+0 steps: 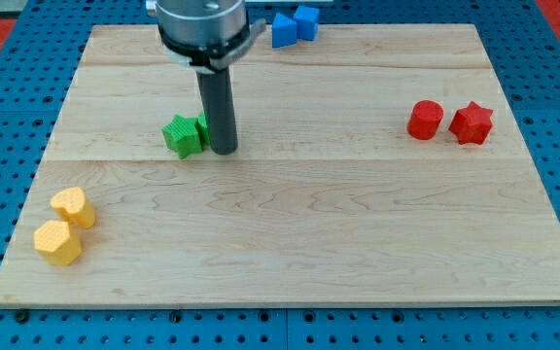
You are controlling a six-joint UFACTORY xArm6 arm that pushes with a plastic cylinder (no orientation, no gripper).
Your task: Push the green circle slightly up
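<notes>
The arm carries no pincer, only a rod. My tip [224,151] hides most of the green circle [205,127] beside the green star-shaped block [182,135]. Recommend a short, centred upward push.

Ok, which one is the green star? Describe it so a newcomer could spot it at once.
Start at the wooden board and look to its upper left part, where my tip comes down. The green star sits right against the rod, on the view's left. It is the only green block in clear sight, with pointed corners, unlike the rounded yellow blocks lower left.
</notes>
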